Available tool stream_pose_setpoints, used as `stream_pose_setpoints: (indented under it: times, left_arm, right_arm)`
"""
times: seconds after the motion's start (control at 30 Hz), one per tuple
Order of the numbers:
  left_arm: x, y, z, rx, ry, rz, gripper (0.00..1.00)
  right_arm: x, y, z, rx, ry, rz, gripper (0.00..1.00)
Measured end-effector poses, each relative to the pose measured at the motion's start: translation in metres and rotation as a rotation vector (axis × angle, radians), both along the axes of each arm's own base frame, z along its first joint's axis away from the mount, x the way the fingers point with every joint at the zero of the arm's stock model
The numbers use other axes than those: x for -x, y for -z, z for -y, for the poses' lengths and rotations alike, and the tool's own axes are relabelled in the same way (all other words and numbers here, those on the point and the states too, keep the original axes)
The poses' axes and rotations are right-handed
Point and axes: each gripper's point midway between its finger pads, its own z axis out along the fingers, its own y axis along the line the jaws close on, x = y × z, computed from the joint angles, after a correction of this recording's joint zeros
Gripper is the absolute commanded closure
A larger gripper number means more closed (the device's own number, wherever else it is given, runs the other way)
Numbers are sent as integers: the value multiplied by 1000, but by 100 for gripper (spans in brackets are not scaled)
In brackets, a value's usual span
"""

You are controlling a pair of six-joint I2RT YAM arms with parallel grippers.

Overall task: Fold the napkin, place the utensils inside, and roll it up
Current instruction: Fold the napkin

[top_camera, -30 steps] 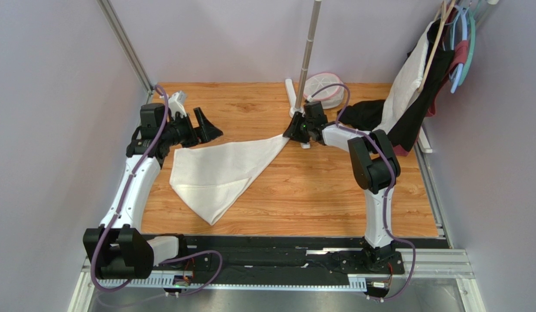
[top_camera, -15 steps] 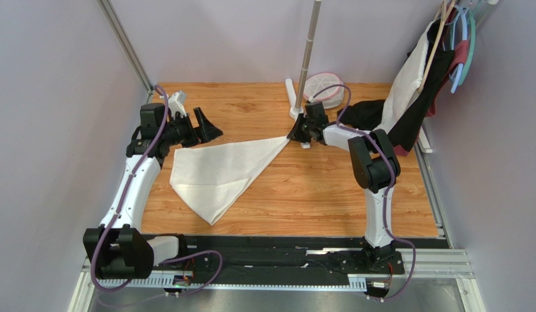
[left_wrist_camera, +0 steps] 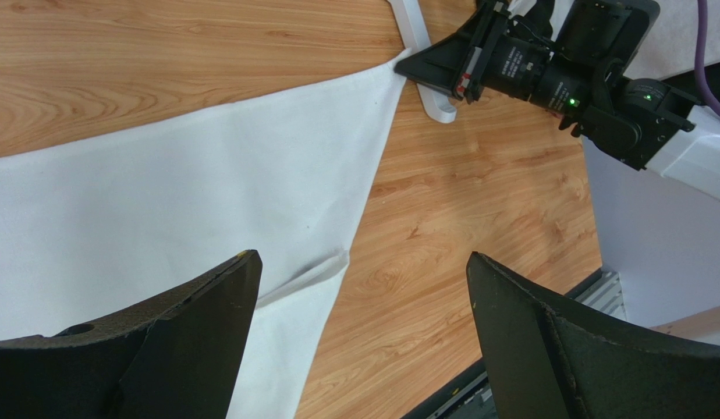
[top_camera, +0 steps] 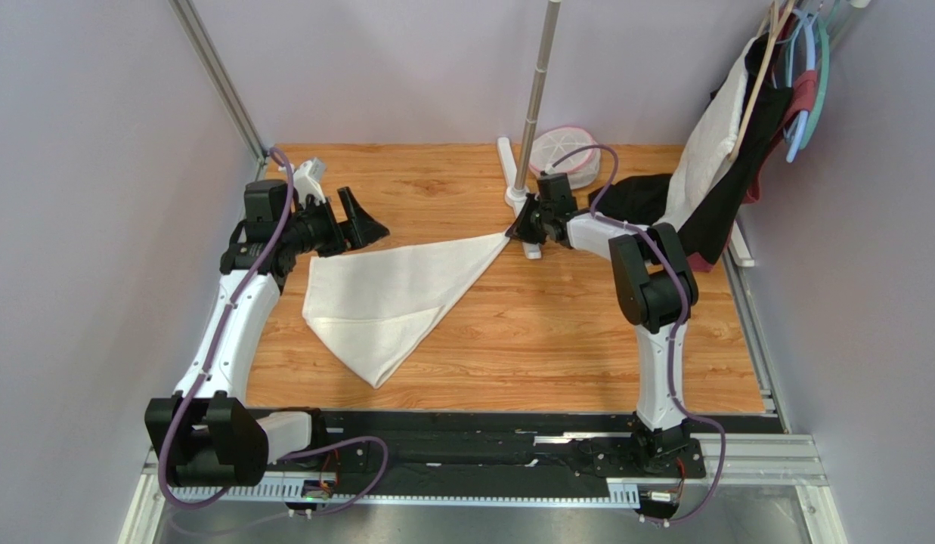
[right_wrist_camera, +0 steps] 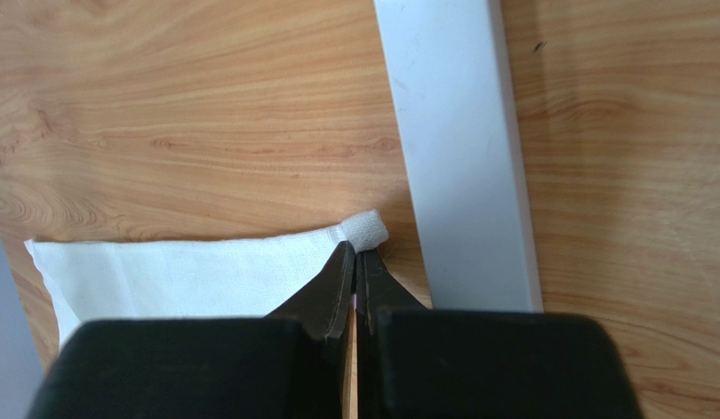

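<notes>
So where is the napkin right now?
In the top view the napkin lies left of centre on the table, its right corner pinched in the right tool beside the stand's white foot.

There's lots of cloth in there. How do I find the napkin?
Look at the wooden table. The napkin lies flat on its left half, a big cream-white triangle. Unlike the black cloth at the right, it is pale and spread out.

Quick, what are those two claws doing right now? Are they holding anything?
Left gripper: open, holding nothing.
Right gripper: closed, pinching a corner of the napkin.
</notes>
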Motion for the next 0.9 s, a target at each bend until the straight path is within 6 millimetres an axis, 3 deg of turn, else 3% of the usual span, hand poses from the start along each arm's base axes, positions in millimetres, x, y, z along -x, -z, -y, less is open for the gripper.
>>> stream_pose_setpoints:
  times: [0.3, 0.5, 0.67, 0.9]
  left_arm:
    - [0, 0, 0, 2, 3, 0, 4]
    - [0, 0, 0, 2, 3, 0, 4]
    - [0, 0, 0, 2, 3, 1, 4]
    - [0, 0, 0, 2, 3, 1, 4]
  right_arm:
    - [-30, -23, 26, -20, 57, 61, 100]
    - [-19, -34, 19, -68, 12, 87, 100]
    - [13, -68, -14, -124, -88, 143, 100]
    - [80, -132, -101, -227, -323, 261, 100]
